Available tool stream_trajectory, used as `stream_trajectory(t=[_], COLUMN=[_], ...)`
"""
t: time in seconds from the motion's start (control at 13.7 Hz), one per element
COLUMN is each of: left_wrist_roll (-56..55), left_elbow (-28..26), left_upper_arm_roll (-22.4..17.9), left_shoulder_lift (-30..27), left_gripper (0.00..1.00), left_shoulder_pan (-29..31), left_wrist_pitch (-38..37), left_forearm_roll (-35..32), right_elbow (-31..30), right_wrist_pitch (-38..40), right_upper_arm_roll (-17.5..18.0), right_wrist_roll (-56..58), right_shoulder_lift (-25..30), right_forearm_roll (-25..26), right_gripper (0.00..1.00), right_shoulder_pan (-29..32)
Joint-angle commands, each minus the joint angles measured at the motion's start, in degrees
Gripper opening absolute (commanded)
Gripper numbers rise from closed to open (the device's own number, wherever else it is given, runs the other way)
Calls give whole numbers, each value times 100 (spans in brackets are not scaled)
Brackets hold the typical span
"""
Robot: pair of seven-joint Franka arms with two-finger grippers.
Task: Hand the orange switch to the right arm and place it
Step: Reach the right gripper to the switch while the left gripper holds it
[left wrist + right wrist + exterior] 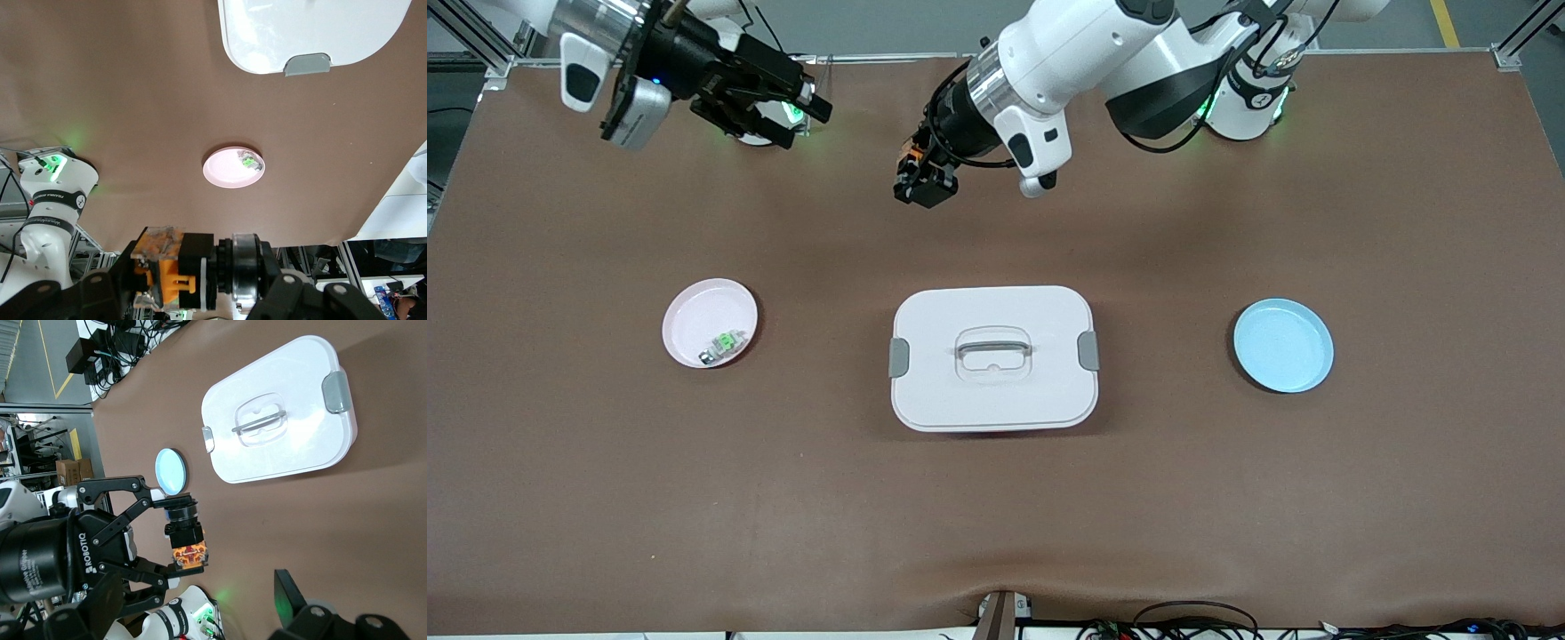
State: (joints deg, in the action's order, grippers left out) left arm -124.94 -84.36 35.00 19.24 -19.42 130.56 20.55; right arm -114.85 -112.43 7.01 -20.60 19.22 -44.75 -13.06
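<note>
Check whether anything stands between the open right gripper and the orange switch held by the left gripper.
Nothing visible does. The left gripper holds the orange switch in the air above the brown table. The right gripper hangs open beside it toward the right arm's end, with only open air between them.

Your left hand (925, 182) grips the orange switch (911, 162) above the counter (996, 498). Your right hand (805, 111), at its nine o'clock, gapes.

white lidded box (313, 33) cut by the frame edge, right claw (313, 613) only partly in frame — both fingers visible
</note>
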Motion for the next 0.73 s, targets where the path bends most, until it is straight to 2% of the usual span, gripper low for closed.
stream_trajectory(t=[0.0,0.22,0.65], left_wrist_roll=[-232,-232,-259], left_elbow=[157,166,157], left_upper_arm_roll=[-20,-29,-29], left_shoulder_lift=[80,71,71], left_gripper=[44,44,45], left_shoulder_pan=[-141,-141,-150], left_wrist_pitch=[83,135,197], left_forearm_roll=[-245,-245,-289], right_elbow=[-380,-565,-583], right_wrist_pitch=[-445,-779,-894], right_upper_arm_roll=[-59,-50,-50], right_wrist_roll=[-84,-93,-207], right_shoulder_lift=[100,47,-49], right_forearm_roll=[-113,-113,-121], right_gripper=[100,100,100], right_shoulder_pan=[-354,-600,-698])
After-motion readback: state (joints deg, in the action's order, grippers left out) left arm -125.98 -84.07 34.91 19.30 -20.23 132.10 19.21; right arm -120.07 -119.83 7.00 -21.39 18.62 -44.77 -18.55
